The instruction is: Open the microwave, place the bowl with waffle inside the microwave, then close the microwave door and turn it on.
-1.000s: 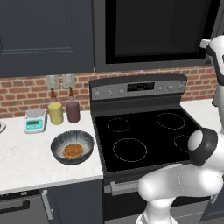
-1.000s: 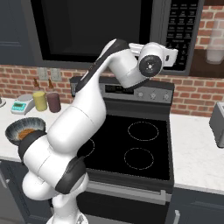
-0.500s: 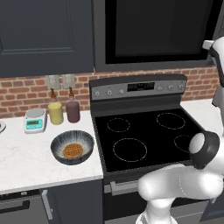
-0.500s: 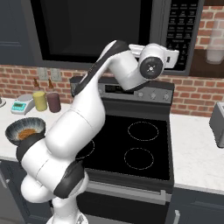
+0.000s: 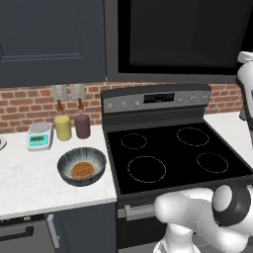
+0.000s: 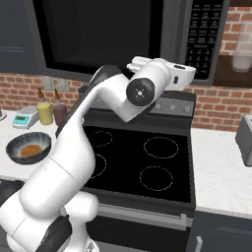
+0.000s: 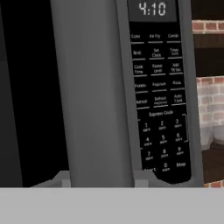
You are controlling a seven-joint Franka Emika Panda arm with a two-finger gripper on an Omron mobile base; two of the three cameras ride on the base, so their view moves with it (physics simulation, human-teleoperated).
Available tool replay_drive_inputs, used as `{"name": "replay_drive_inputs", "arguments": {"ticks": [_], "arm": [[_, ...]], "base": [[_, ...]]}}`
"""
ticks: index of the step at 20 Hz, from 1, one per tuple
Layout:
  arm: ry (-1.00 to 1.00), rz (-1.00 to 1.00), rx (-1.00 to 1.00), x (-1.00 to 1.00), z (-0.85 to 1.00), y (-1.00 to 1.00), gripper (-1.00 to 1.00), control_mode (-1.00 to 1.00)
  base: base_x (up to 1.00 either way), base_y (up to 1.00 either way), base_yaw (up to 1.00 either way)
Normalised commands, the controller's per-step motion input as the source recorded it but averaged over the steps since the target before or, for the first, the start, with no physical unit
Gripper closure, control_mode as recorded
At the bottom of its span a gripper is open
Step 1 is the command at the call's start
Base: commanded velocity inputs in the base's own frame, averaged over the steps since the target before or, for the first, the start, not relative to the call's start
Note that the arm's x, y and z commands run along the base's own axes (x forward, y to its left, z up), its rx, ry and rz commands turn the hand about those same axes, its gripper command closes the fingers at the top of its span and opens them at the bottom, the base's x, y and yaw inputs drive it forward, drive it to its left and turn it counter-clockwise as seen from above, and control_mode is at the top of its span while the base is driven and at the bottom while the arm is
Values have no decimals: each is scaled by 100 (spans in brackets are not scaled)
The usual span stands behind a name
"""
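Left base view: the bowl (image 5: 81,166) with the waffle (image 5: 82,170) sits on the counter (image 5: 29,183) left of the stove (image 5: 173,153), well apart from the microwave (image 5: 178,39) above.
Right base view: the gripper (image 6: 189,75) is up at the microwave door (image 6: 103,37), at its right edge beside the keypad (image 6: 203,39).
Hand view: the door's grey handle bar (image 7: 94,87) runs between the fingers (image 7: 61,178), which look clamped on it.
Doing it well: keep the grip square and pull outward along the door's swing, not sideways.

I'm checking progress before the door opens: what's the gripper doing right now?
Gripper: fingers closed around the microwave door handle.
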Motion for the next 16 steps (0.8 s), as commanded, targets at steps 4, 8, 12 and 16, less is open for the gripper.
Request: {"name": "replay_drive_inputs", "arguments": {"ticks": [4,8,12,16], "arm": [[7,-11,-3,-100,0,13,100,-100],[5,-9,-4,-100,0,13,100,-100],[7,-7,-5,-100,0,10,100,-100],[9,-2,-5,-95,0,6,100,-100]], "base": [[0,0,0],[0,0,0],[0,0,0],[0,0,0]]}}
